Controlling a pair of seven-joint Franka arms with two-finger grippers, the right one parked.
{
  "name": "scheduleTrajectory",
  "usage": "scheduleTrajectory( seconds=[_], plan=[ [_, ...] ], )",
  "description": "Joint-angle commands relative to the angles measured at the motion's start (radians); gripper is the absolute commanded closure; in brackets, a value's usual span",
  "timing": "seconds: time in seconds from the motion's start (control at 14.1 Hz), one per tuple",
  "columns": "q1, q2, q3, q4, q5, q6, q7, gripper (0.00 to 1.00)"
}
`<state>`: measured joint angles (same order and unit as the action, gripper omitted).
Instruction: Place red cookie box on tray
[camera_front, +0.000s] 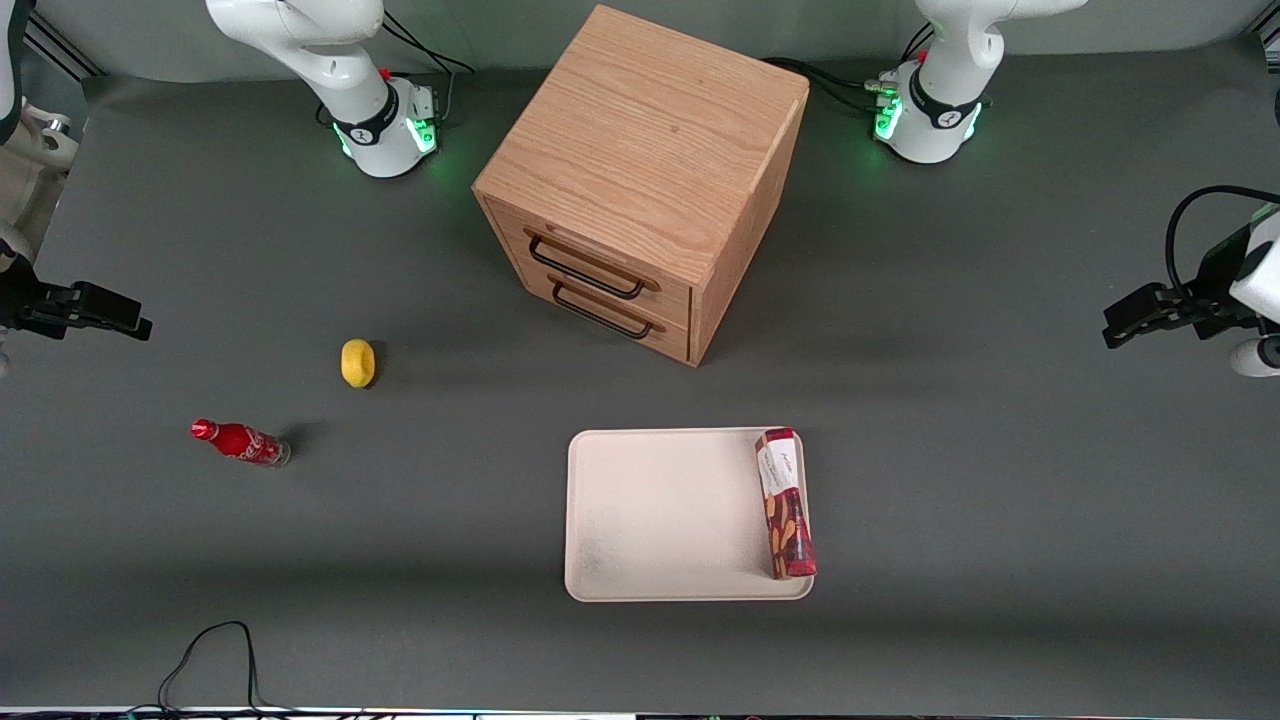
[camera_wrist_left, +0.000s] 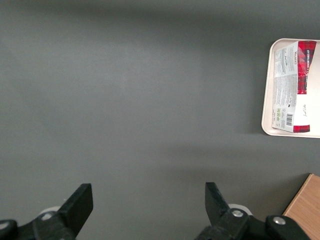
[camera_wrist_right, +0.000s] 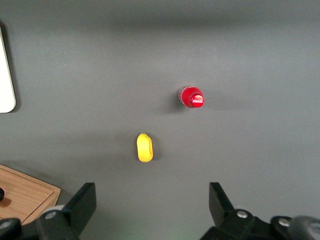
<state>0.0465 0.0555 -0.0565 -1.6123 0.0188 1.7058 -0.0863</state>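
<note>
Dark grey matting covers the worktop (camera_front: 1000, 480), with a light oak cabinet (camera_front: 645, 160) standing toward the arm bases, its two drawers fitted with black wire handles and turned toward the front camera. Nearer that camera than the cabinet lies the tray (camera_front: 660, 515), pale cream with rounded corners and a low rim. The red cookie box (camera_front: 785, 503) lies flat inside the tray, along the tray's edge on the working arm's side, its long axis running toward the camera. Its white label end points toward the cabinet and its dark red end with the biscuit pictures sits in the tray's nearer corner. The wrist view of the working arm shows the same box (camera_wrist_left: 294, 86) on a corner of the tray (camera_wrist_left: 268, 100), white panel and barcode up.

The left arm's gripper (camera_front: 1125, 322) hovers well apart from the tray, out at the working arm's end of the worktop, over bare matting. Its black fingers (camera_wrist_left: 80, 202) are spread wide with nothing between them.

Toward the parked arm's end of the worktop lie a yellow lemon (camera_front: 358, 362) and, nearer the camera, a small red soda bottle (camera_front: 240, 442).
</note>
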Motion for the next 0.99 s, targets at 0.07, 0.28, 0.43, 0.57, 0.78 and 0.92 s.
scheduleTrajectory(
  seconds=[0.07,0.28,0.43,0.57,0.78,0.92],
  plan=[
    [0.01,-0.022,0.003,0.011,-0.01,-0.067,0.06,0.0],
    [0.006,-0.025,0.0,0.009,-0.008,-0.072,0.056,0.0],
    [0.0,-0.026,-0.003,0.009,-0.01,-0.072,0.043,0.0],
    [-0.002,-0.026,-0.005,0.008,-0.01,-0.072,0.045,0.0],
    [0.0,-0.026,-0.005,0.008,-0.008,-0.084,0.054,0.0],
    [0.003,-0.026,-0.005,0.008,-0.01,-0.094,0.056,0.0]
  ],
)
